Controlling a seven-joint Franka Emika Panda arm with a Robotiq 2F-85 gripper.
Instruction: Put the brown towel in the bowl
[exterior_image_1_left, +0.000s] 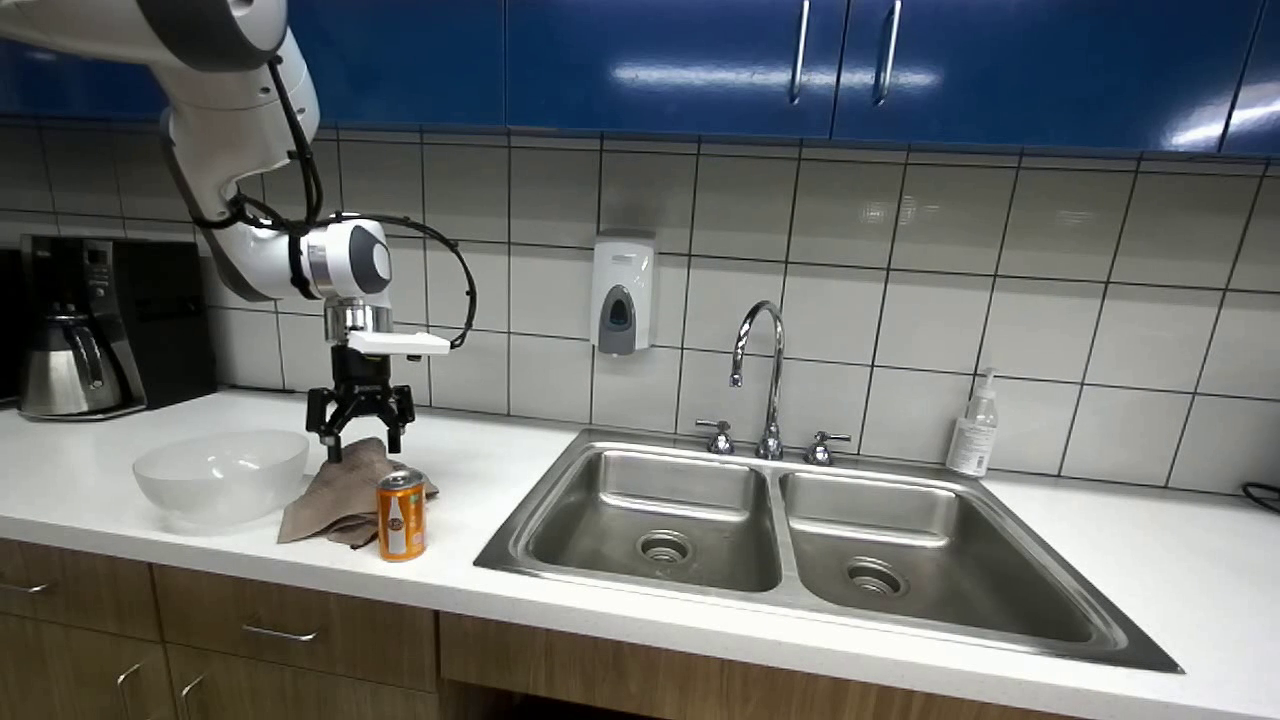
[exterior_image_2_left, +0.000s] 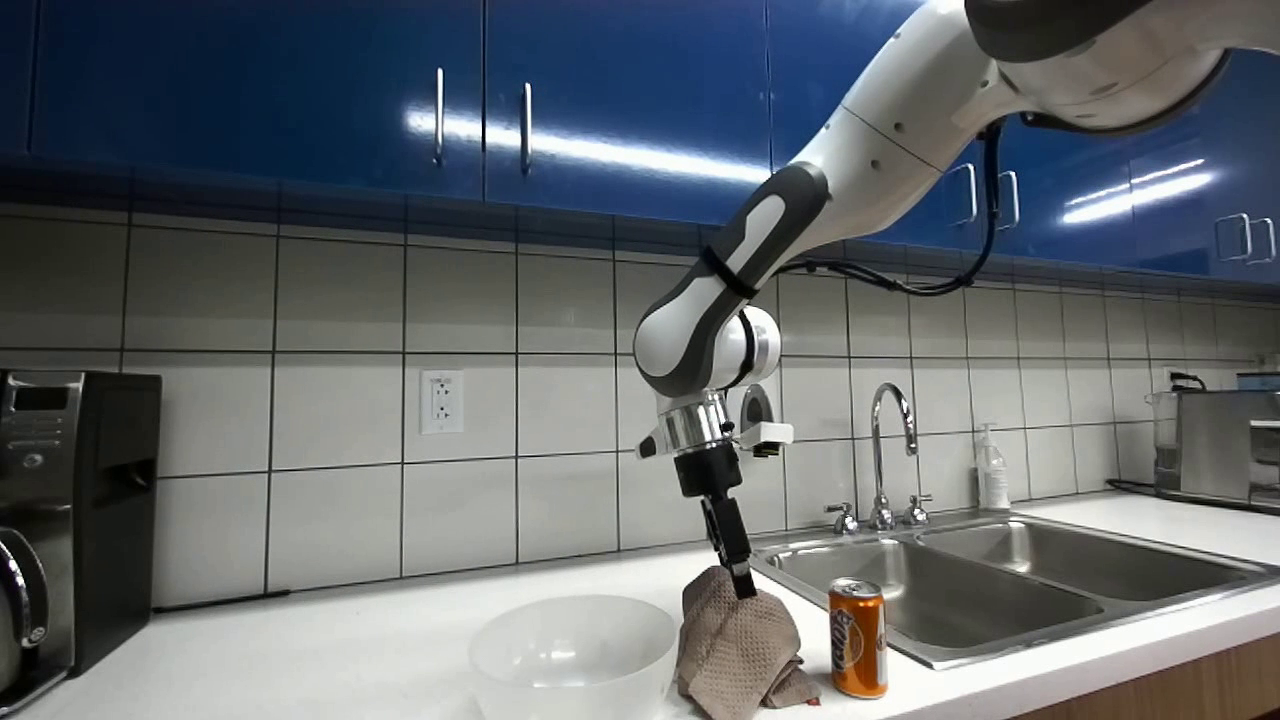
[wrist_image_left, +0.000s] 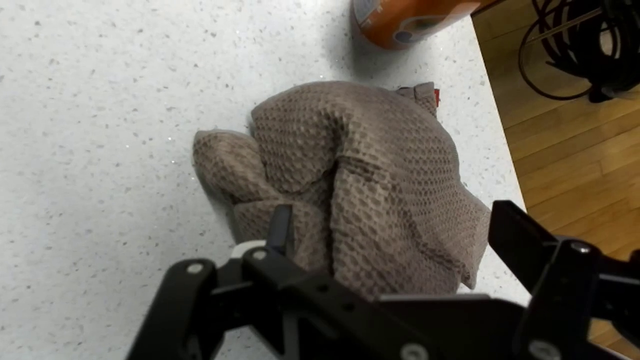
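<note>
The brown towel (exterior_image_1_left: 335, 500) lies crumpled in a raised heap on the white counter, its textured folds (wrist_image_left: 380, 165) filling the middle of the wrist view. Close beside it stands the translucent whitish bowl (exterior_image_1_left: 215, 485), which also shows in an exterior view (exterior_image_2_left: 510, 675) and has nothing visible inside; it is out of the wrist view. My gripper (exterior_image_1_left: 364, 447) points down over the towel's top. In the wrist view the gripper (wrist_image_left: 393, 222) is open, its fingers wide apart with towel folds below and between them. Whether the fingertips touch the cloth I cannot tell.
An orange can (exterior_image_1_left: 401, 515) stands upright near the towel, on the side away from the bowl. Beyond it is a steel double sink (exterior_image_1_left: 775, 520) with a faucet (exterior_image_1_left: 765, 380). A coffee maker (exterior_image_1_left: 110, 325) stands at the back. The counter's front edge (wrist_image_left: 495, 110) runs close by the towel.
</note>
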